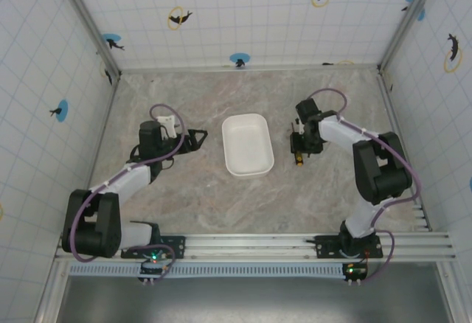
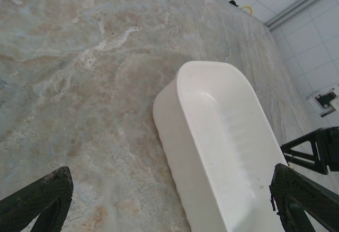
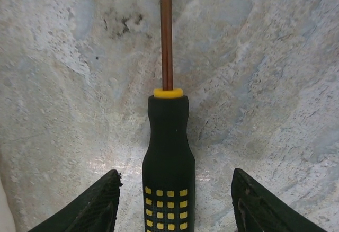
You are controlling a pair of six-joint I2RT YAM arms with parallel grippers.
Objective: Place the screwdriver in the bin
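The screwdriver [image 3: 168, 152] lies flat on the marble table, its black handle with yellow squares towards the camera and its thin shaft pointing away. My right gripper [image 3: 175, 176] is open and straddles the handle, with a gap on each side. From above, the right gripper [image 1: 299, 144] sits over the screwdriver [image 1: 299, 159], just right of the bin [image 1: 247, 144]. The bin is a shallow white tray with nothing in it. My left gripper [image 1: 196, 139] is open and holds nothing, just left of the bin [image 2: 228, 142], with its fingertips [image 2: 39, 197] spread wide.
Tiled walls with dolphin stickers enclose the table [image 1: 184, 190] on three sides. An aluminium rail [image 1: 258, 245] with both arm bases runs along the near edge. Bare marble lies in front of and behind the bin.
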